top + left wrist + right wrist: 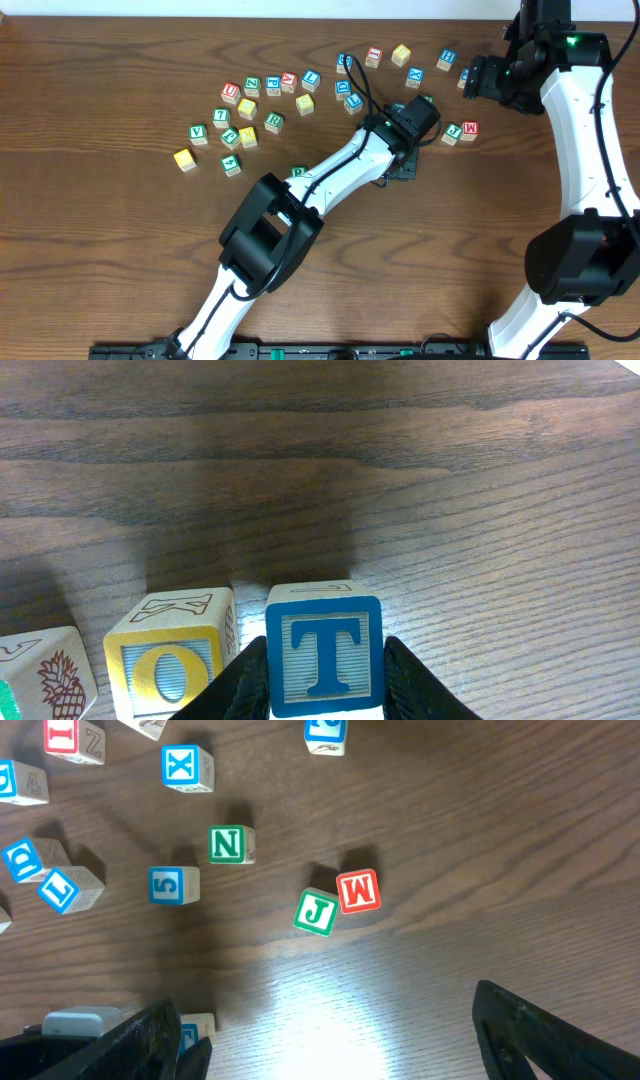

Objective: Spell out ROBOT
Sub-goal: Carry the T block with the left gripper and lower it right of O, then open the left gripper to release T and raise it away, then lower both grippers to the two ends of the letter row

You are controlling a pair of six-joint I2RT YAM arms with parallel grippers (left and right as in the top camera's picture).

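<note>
In the left wrist view a blue-printed T cube stands on the wood, and my left gripper is shut on it, a black finger against each side. Close on its left stands a yellow-faced O cube. Beyond that is a cube with a pineapple picture. From overhead, the left gripper reaches down at mid-table and the arm hides the row beneath it. Only a green-printed cube peeks out beside the arm. My right gripper hangs open at the back right, with nothing between its fingers.
Loose cubes lie scattered across the back of the table, with a cluster at back left around a red U cube. A green J cube and a red M cube sit below the right gripper, and a green N cube lies farther off.
</note>
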